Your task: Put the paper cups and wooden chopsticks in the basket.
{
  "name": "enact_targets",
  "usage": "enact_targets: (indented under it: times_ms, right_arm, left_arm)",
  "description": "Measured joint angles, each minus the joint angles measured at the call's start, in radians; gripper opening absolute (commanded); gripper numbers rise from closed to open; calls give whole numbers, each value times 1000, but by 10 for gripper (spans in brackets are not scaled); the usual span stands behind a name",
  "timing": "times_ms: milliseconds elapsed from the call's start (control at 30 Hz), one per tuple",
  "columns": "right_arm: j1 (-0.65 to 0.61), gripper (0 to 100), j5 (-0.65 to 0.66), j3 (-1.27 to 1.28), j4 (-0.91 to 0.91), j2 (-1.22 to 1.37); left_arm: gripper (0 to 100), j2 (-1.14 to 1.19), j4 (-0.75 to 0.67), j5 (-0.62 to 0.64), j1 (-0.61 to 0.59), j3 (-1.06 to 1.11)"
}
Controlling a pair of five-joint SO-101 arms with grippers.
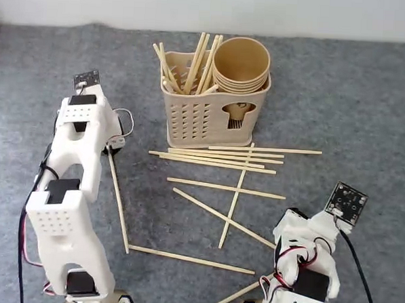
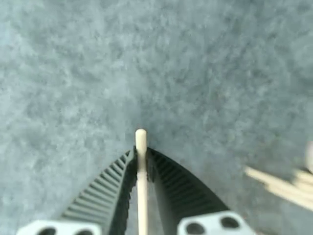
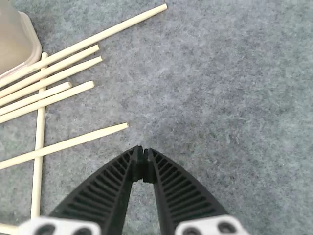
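A beige slotted basket (image 1: 204,118) stands at the back of the grey mat, holding stacked paper cups (image 1: 241,62) and several upright wooden chopsticks (image 1: 193,63). More chopsticks (image 1: 219,159) lie scattered on the mat in front of it. My left gripper (image 2: 141,159) is shut on one chopstick (image 2: 141,181), whose tip pokes out past the fingertips; in the high view that chopstick (image 1: 118,201) slants from under the left arm toward the front. My right gripper (image 3: 143,161) hovers shut and empty over bare mat, close to the end of a loose chopstick (image 3: 68,144).
Chopstick ends (image 2: 283,186) lie off to one side of the left gripper. The basket corner (image 3: 14,39) and a fan of chopsticks (image 3: 54,73) show beyond the right gripper. A white wall (image 1: 210,9) borders the mat's far edge.
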Motion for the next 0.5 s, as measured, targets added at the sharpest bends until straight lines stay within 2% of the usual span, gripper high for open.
enact_targets:
  times_ms: [200,500]
  right_arm:
    - [0,9,0,0,0,0]
    - [0,9,0,0,0,0]
  left_arm:
    - [13,-230,89,0,75,0]
    - [13,-608,81,49,130,0]
